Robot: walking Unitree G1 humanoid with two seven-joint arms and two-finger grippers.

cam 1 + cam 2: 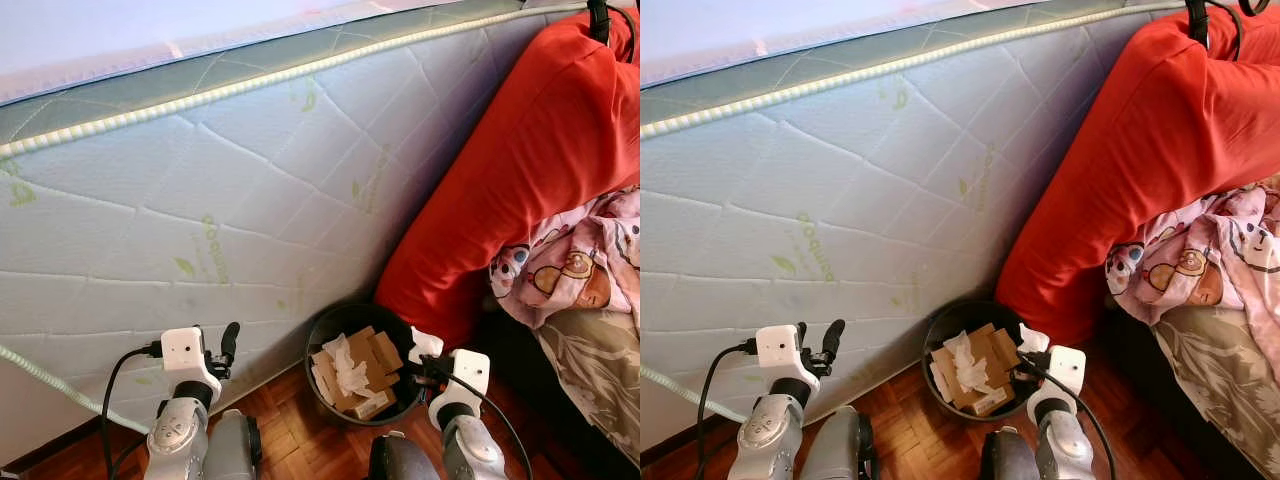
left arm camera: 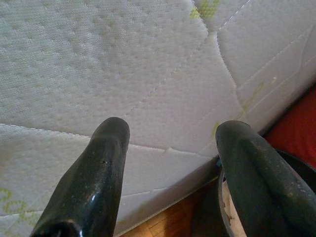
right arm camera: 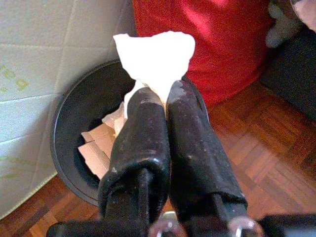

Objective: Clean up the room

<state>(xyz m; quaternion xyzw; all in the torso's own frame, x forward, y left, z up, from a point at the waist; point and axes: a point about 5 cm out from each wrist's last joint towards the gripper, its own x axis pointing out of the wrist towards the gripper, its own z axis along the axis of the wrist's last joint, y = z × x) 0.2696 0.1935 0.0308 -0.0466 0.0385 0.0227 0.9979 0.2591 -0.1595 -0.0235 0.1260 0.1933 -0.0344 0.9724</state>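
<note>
A round black waste bin [image 1: 322, 330] stands on the wood floor against the mattress, holding cardboard scraps [image 1: 372, 351] and crumpled tissue [image 1: 349, 372]. My right gripper [image 1: 420, 352] hangs over the bin's right rim, shut on a white tissue [image 3: 154, 58] that sticks out past its fingertips [image 3: 184, 98]. The same tissue [image 1: 424, 343] shows beside the bin in the eye views. My left gripper [image 1: 228, 345] is raised to the left of the bin, close to the mattress side, open with nothing between its fingers [image 2: 94, 173].
A white quilted mattress [image 1: 220, 200] leans on its edge across the back. A big red cushion [image 1: 530, 170] rests right of the bin, with a pink patterned blanket [image 1: 580, 260] on a bed at far right. Parquet floor [image 1: 290, 440] lies below.
</note>
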